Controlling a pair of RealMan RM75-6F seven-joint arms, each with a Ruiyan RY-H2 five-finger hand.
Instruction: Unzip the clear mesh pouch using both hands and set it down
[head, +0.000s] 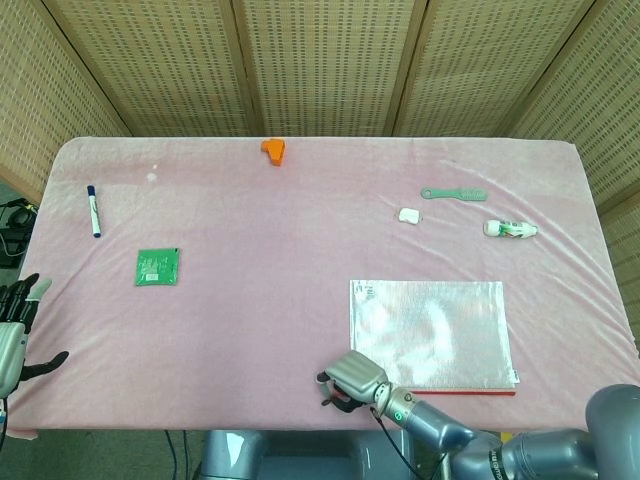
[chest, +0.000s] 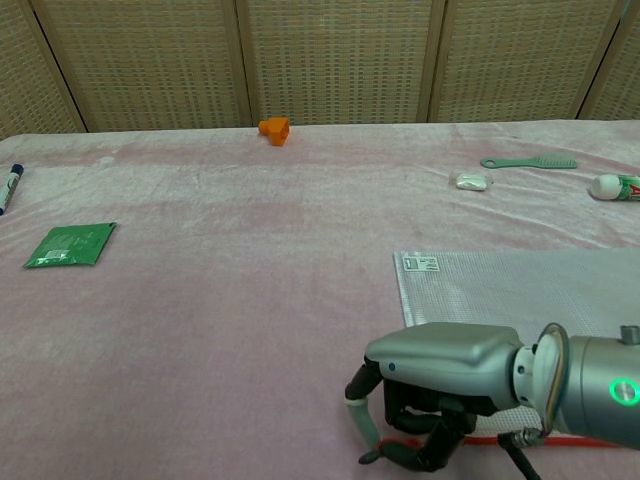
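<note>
The clear mesh pouch (head: 430, 330) lies flat on the pink cloth at the front right, also seen as the pouch (chest: 520, 290) in the chest view. A red zipper (head: 460, 392) runs along its near edge. My right hand (head: 352, 380) sits at the zipper's left end, just off the pouch's near left corner. In the chest view the right hand (chest: 435, 395) has its fingers (chest: 400, 455) curled down around the red zipper pull (chest: 405, 440). My left hand (head: 15, 325) hangs off the table's left edge, fingers apart and holding nothing.
A green packet (head: 158, 266) and a blue marker (head: 92, 210) lie at the left. An orange block (head: 273, 149) sits at the back edge. A green comb (head: 455, 193), a small white piece (head: 407, 214) and a white tube (head: 510, 229) lie beyond the pouch.
</note>
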